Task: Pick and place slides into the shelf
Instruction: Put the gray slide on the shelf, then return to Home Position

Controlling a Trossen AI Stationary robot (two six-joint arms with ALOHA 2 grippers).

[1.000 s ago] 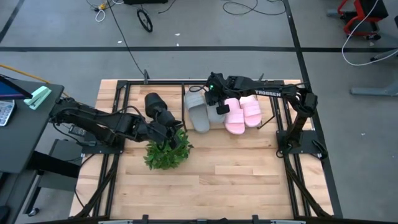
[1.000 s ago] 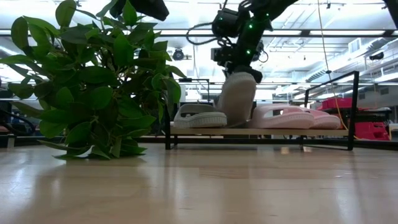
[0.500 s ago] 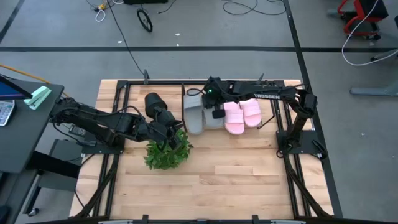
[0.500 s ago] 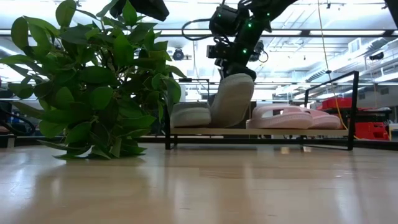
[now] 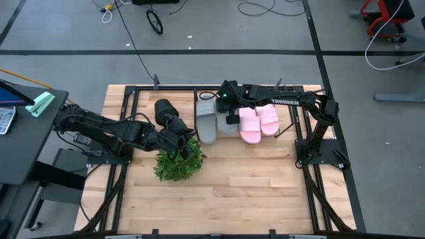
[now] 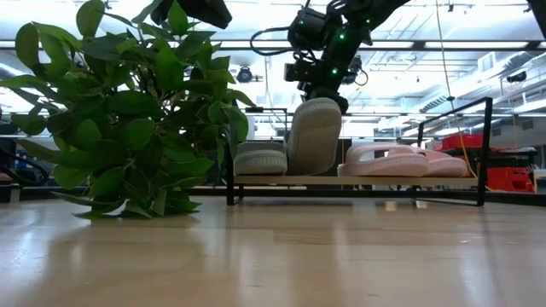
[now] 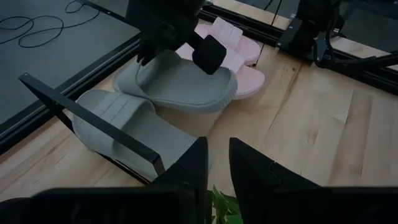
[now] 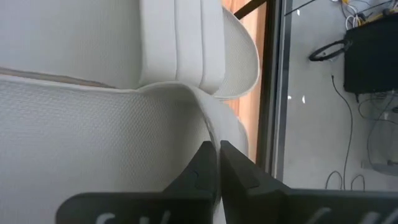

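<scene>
The right pincer (image 6: 317, 88) pinches the edge of a grey slide (image 6: 314, 136), its fingers nearly closed on the thin rim. This matte, foam-like sandal with a dimpled footbed stands tilted on the shelf (image 6: 358, 181), its long axis nearer level than upright, leaning over a second grey slide (image 6: 260, 159) lying flat with a ribbed wide strap. Two smooth pink slides (image 5: 259, 122) lie side by side further along the slanted wooden board. The left pincer (image 5: 178, 141), fingers close together and empty, hovers at the leafy plant (image 5: 178, 161) on the wooden counter (image 5: 252, 186).
</scene>
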